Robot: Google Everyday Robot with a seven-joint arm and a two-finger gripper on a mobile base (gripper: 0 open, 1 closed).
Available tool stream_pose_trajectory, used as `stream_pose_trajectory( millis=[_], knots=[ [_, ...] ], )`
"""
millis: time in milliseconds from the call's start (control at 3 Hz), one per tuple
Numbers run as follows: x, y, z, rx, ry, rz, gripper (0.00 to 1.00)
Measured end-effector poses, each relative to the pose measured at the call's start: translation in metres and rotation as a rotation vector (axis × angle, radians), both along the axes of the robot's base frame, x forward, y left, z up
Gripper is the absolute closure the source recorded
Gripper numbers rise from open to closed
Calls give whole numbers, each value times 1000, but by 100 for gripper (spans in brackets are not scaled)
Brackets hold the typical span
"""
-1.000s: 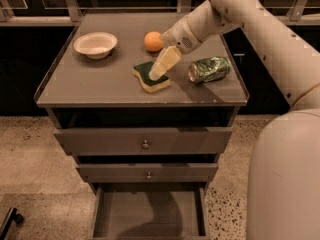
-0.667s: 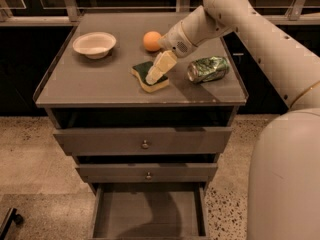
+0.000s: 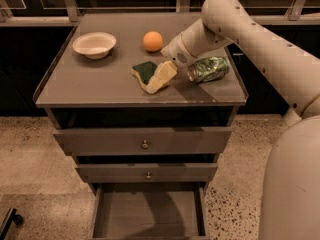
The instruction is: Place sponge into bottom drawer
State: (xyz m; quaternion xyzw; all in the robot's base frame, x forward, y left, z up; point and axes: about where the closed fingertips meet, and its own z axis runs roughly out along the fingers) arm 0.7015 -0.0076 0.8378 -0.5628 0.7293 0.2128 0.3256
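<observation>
Speckled floor point(image 3: 30, 149) surrounds a grey-brown cabinet whose flat top point(image 3: 95, 86) carries a white bowl point(image 3: 94, 44) at the back left, an orange ball point(image 3: 153, 41) behind centre and a crushed green can point(image 3: 208, 69) to the right. The sponge point(image 3: 144, 71) lies near the front edge, between bowl and can, green side up. The gripper point(image 3: 163, 77) reaches down from the right and rests on the sponge's right end; whether it is closed on it I cannot tell. Two upper drawers point(image 3: 142, 140) are nearly shut, while the bottom drawer point(image 3: 150, 213) stands pulled open below
</observation>
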Motion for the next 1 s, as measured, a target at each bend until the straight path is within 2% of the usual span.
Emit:
stream_pose_trajectory(
  millis=[333, 1000],
  knots=[
    [0, 1, -2, 0, 2, 0, 18],
    [0, 1, -2, 0, 2, 0, 65]
  ],
)
